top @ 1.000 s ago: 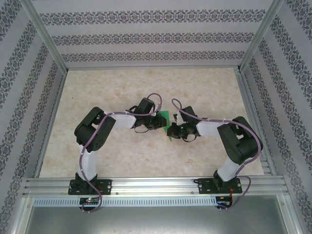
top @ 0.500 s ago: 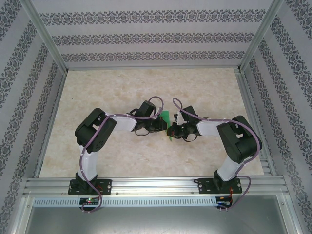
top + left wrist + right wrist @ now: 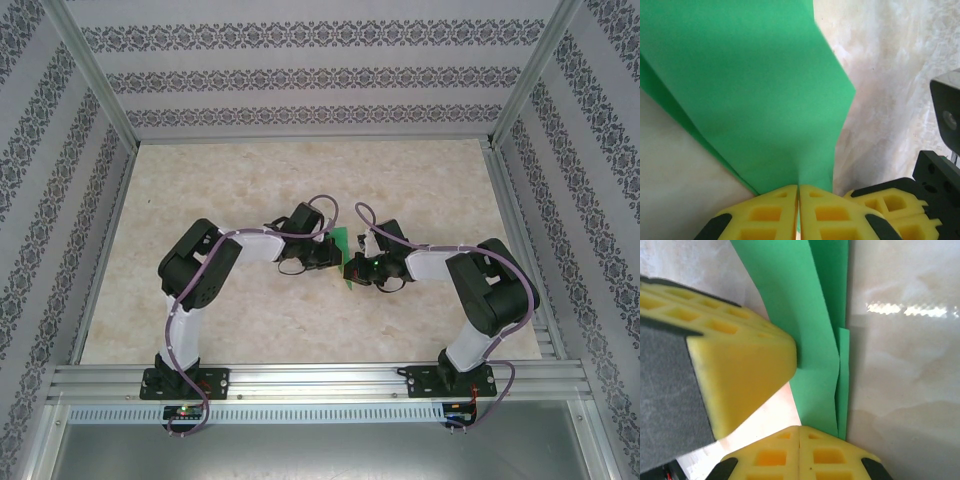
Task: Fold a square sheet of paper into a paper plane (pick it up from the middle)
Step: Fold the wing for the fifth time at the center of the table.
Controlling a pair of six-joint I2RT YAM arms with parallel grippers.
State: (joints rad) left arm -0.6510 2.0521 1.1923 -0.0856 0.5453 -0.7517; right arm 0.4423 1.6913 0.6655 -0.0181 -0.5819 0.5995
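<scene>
A: From overhead: shows the left end effector [image 3: 330, 256] and the right end effector [image 3: 352, 268] set nose to nose over the middle of the marble-patterned desk [image 3: 250, 180].

B: And between them?

A: Holds the green sheet of paper [image 3: 341, 239] there, pinched from both sides. Peeks out as a small bright patch behind the two end effectors and a sliver on the near side. Too small from up here to read the folds, or to say whether lifted off the desk.

B: Over to the left wrist camera.

A: Looks along the left end effector [image 3: 798, 192], yellow pads [image 3: 765, 215] pressed together with no gap, clamped on the lower edge of the sheet of paper [image 3: 755, 85]. Fans up and leftward from the grip as a broad green panel, with a second layer edging out beneath on the left and a blunt corner on the right. Catches the right end effector [image 3: 895, 205] just beside, at lower right, over pale desk [image 3: 900, 60].

B: Right wrist camera?

A: Finds the right end effector [image 3: 799, 432] closed tight too, pads [image 3: 770, 457] meeting on the bottom of the sheet of paper [image 3: 810, 340]. Rises from there as a narrow creased strip in overlapping layers. Sets a yellow pad of the left end effector [image 3: 740, 365] against the sheet's left face, touching it, with bare desk [image 3: 905, 365] off to the right.
</scene>
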